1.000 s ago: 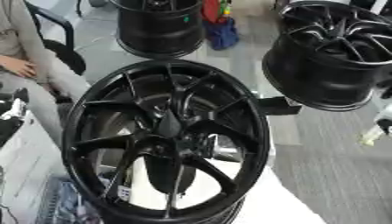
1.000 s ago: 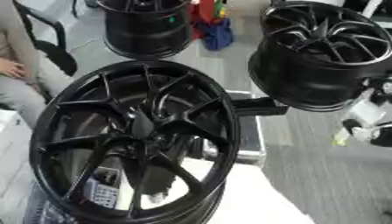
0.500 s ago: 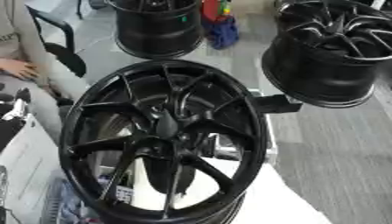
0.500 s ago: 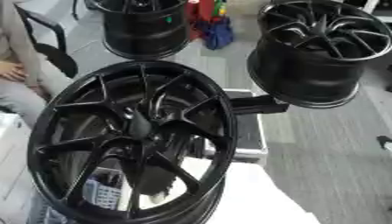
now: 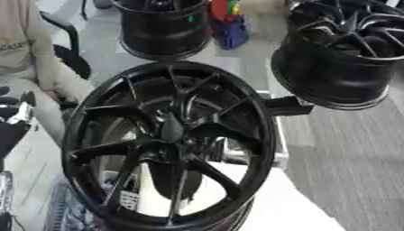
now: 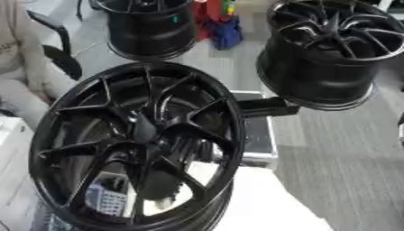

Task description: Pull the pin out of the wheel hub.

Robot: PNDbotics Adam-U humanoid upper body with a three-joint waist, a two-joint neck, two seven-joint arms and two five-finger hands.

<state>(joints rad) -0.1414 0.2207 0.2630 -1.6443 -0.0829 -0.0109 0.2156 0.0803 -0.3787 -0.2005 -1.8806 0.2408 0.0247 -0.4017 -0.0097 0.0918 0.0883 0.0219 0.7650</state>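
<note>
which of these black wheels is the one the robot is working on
It is the big black wheel hub filling the lower-left foreground, face tilted toward the camera. Unlike the two rims standing on the floor behind, far rim and right rim, it is nearest and shows its whole spoked face.

Wheel hub (image 5: 170,144) bottom rim cut off by the lower edge, its centre too dark to make out.

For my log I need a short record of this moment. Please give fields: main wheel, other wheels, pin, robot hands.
main wheel: black spoked wheel hub, nearest the camera, face tilted toward it
other wheels: one black wheel at the far right, another at the top centre, both on the floor
pin: cannot make one out
robot hands: left hand in view at the left edge
</note>
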